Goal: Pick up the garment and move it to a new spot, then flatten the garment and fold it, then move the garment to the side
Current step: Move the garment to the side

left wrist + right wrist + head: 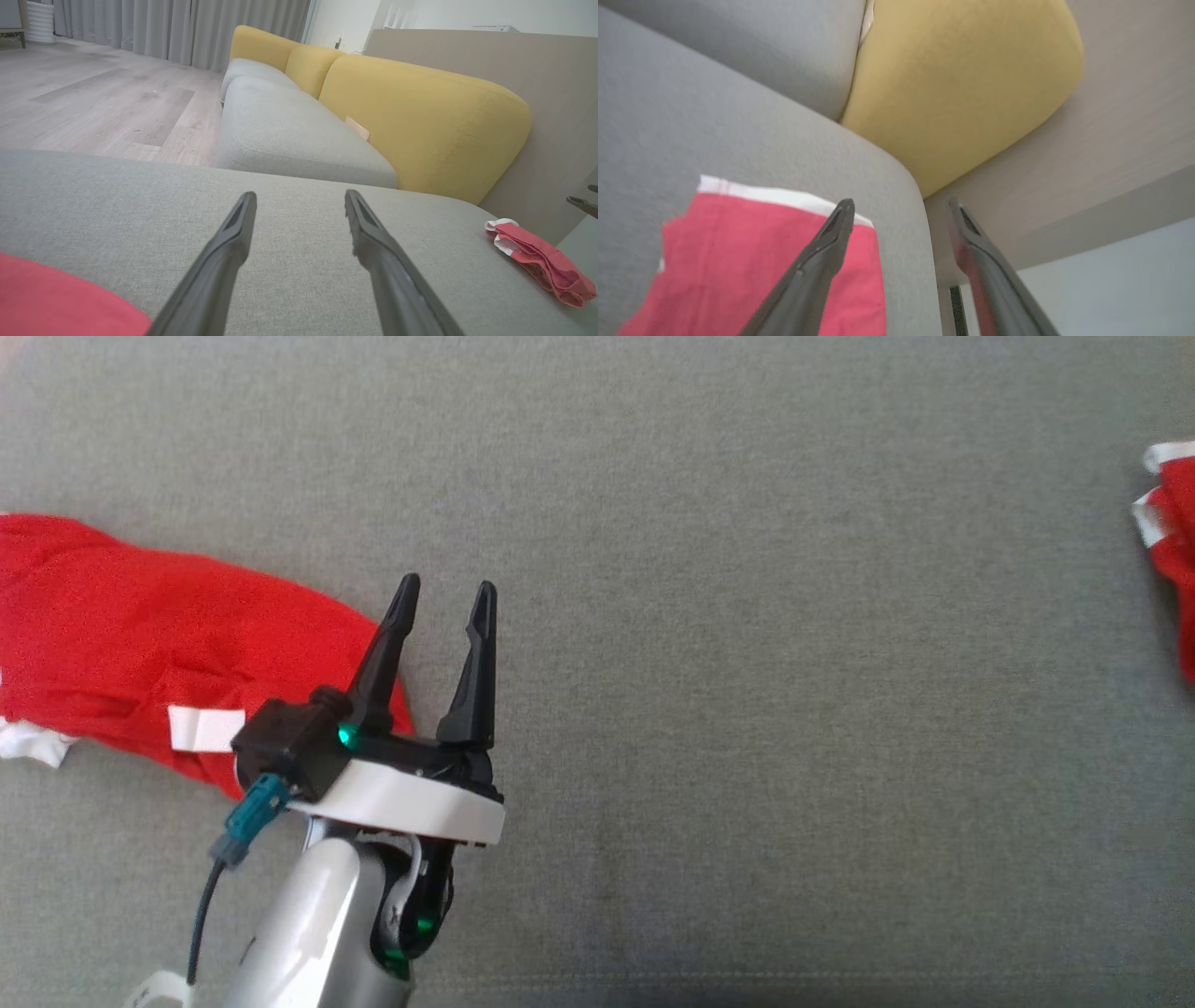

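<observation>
A red garment with white trim [140, 644] lies crumpled on the grey cushion [747, 663] at the left; its edge is the red patch [56, 298] in the left wrist view. My left gripper [443, 593] hovers at this garment's right end, open and holding nothing, its fingers [233, 242] spread over bare cushion. A second red and white garment [1172, 541] lies at the cushion's far right edge, bunched flat [537, 261]. My right gripper [901, 210] is open above that garment [738, 261], with one finger over the cloth and the other past the cushion's edge.
Beyond the grey cushion stands a sofa with grey seats [289, 135] and yellow backs [420, 121]. A beige panel [537, 93] rises behind it. Wooden floor [93, 102] and grey curtains [163, 28] lie further off. The cushion's right edge drops off beside the second garment.
</observation>
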Motion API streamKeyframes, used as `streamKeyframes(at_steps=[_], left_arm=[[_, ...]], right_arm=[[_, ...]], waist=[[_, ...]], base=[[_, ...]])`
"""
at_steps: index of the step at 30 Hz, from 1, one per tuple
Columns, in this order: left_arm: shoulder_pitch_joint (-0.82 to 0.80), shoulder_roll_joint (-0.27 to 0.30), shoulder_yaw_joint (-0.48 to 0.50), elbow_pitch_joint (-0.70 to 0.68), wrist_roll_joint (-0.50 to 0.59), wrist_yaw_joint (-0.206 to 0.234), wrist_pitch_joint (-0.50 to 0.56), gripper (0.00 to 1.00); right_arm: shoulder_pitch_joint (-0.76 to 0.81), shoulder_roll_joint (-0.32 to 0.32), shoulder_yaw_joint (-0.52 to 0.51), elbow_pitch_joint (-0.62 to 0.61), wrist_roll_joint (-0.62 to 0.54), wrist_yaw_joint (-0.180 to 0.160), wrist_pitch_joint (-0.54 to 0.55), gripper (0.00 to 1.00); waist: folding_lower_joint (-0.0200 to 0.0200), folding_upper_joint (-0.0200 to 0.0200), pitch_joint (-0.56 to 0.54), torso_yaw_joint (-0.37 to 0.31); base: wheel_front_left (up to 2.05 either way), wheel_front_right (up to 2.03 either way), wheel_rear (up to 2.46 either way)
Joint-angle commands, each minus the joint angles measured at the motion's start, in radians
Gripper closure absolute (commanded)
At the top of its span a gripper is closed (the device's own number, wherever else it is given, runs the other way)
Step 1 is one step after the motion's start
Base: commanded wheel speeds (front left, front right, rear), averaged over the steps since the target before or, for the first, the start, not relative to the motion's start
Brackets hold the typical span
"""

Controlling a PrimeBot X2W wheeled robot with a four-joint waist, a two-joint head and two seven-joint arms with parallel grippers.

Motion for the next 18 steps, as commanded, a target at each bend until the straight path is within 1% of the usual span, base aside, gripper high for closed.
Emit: streamKeyframes(at_steps=[1, 2, 3, 5, 9, 11, 13, 18], left_arm=[[-0.014, 0.006, 0.034, -0.031, 0.0, -0.003, -0.006, 0.0], [-0.01, 0.006, 0.035, -0.031, 0.001, -0.003, -0.006, 0.0], [-0.002, 0.006, 0.038, -0.031, 0.002, -0.002, -0.006, 0.0], [0.006, 0.006, 0.042, -0.033, 0.003, -0.002, -0.006, 0.0], [0.026, 0.006, 0.052, -0.04, 0.001, 0.002, -0.006, 0.0], [0.035, 0.006, 0.055, -0.043, 0.001, 0.004, -0.006, 0.0], [0.044, 0.006, 0.06, -0.047, 0.001, 0.006, -0.006, 0.0], [0.073, 0.006, 0.07, -0.05, -0.003, 0.011, -0.006, 0.0]], right_arm=[[0.021, -0.007, -0.007, -0.05, -0.009, -0.001, -0.016, 0.0], [0.026, 0.012, -0.02, -0.073, -0.015, -0.001, -0.024, 0.0], [0.042, 0.053, -0.039, -0.117, -0.023, -0.001, -0.04, 0.0], [0.059, 0.101, -0.058, -0.161, -0.017, -0.001, -0.055, 0.0], [0.104, 0.22, -0.075, -0.259, 0.018, -0.001, -0.072, 0.0], [0.13, 0.284, -0.079, -0.31, 0.057, -0.001, -0.081, 0.0], [0.162, 0.339, -0.06, -0.362, 0.096, -0.001, -0.091, 0.0], [0.262, 0.452, -0.006, -0.474, 0.219, -0.001, -0.119, 0.0]], waist=[[0.0, 0.0, -0.02, -0.009], [0.0, 0.0, -0.029, -0.013], [0.0, 0.0, -0.048, -0.019], [0.0, 0.0, -0.068, -0.024], [0.0, 0.0, -0.107, -0.033], [0.0, 0.0, -0.126, -0.035], [0.0, 0.0, -0.144, -0.034], [0.0, 0.0, -0.201, -0.026]], base=[[0.0, 0.0, 0.0], [0.0, 0.0, 0.0], [0.0, 0.0, 0.0], [0.0, 0.0, 0.0], [0.0, 0.0, 0.0], [0.0, 0.0, 0.0], [0.0, 0.0, 0.0], [0.0, 0.0, 0.0]])
